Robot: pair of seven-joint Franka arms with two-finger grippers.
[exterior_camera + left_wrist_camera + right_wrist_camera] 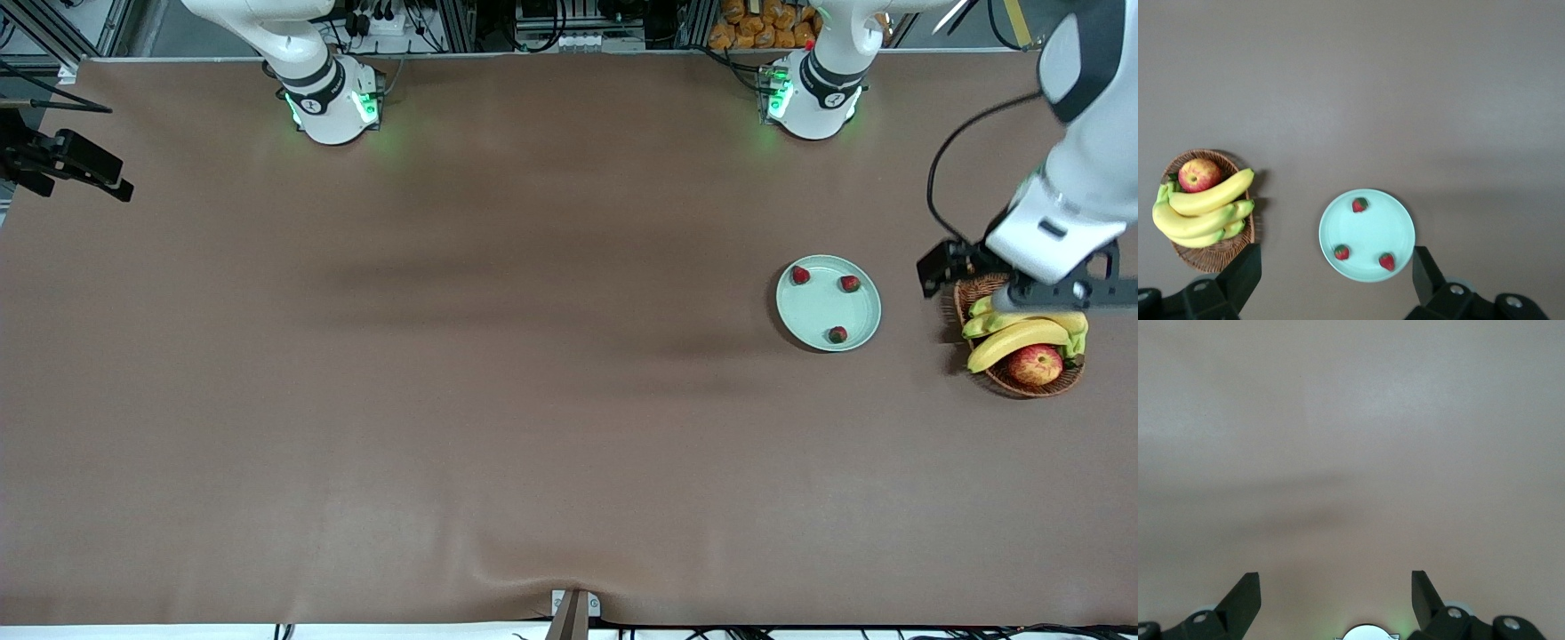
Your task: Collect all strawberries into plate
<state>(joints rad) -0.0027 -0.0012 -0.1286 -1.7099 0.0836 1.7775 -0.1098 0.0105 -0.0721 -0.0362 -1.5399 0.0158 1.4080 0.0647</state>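
Left pincer (1022, 289) hides wicker basket (1062, 382) rim beneath it; both wrist views crop pincer fingers (1245, 597) at frame edge.

Both arms raised, grippers wide open

The left gripper (1335, 283) hangs high with fingers spread and empty; the right gripper (1335, 603) waits likewise, holding nothing.

three tiny red strawberries (801, 275) (850, 284) (837, 334): apart, in round pale mint-green plate (813, 313) | left end effector (1022, 283): over brown wicker basket (1058, 384) of yellow bananas (1013, 342), red-yellow apple (1035, 364), plate beside it | right end effector (67, 164): over brown table (498, 400) edge, well apart from plate
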